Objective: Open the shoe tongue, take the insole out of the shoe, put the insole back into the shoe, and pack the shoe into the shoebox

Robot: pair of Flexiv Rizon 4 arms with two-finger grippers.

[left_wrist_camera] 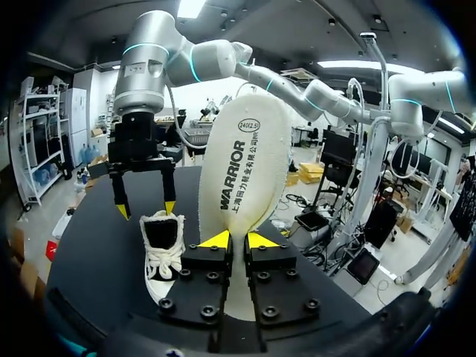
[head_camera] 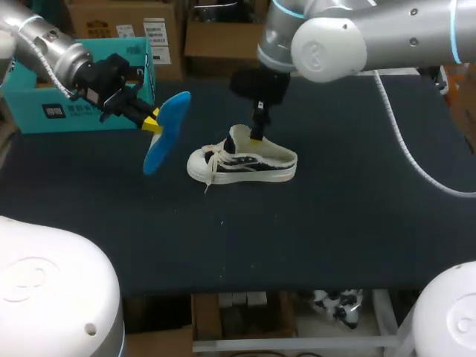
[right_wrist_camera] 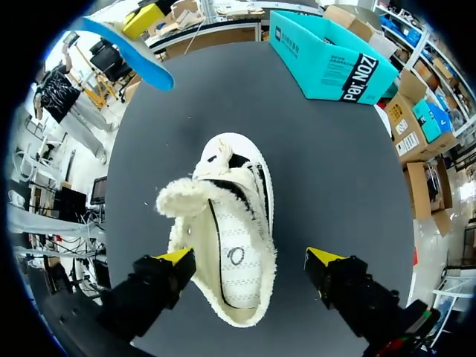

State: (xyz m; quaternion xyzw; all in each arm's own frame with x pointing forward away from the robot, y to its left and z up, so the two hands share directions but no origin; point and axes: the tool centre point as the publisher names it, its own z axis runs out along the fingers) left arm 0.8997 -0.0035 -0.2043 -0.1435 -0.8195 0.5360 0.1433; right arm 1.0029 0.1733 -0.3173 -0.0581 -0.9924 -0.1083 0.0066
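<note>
One insole point(left_wrist_camera: 245, 163) pinched in left gripper point(left_wrist_camera: 236, 240); right gripper point(right_wrist_camera: 251, 260) spread wide over shoe point(right_wrist_camera: 223, 216).

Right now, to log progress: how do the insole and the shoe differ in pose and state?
The insole hangs tilted, pinched in the left gripper's fingers; the shoe stands on the table. The insole is blue on one face, white on the other; the shoe is white with dark panels. The insole is gripped; the shoe is not: the right gripper is open over its heel. Both are outside the shoebox.
</note>
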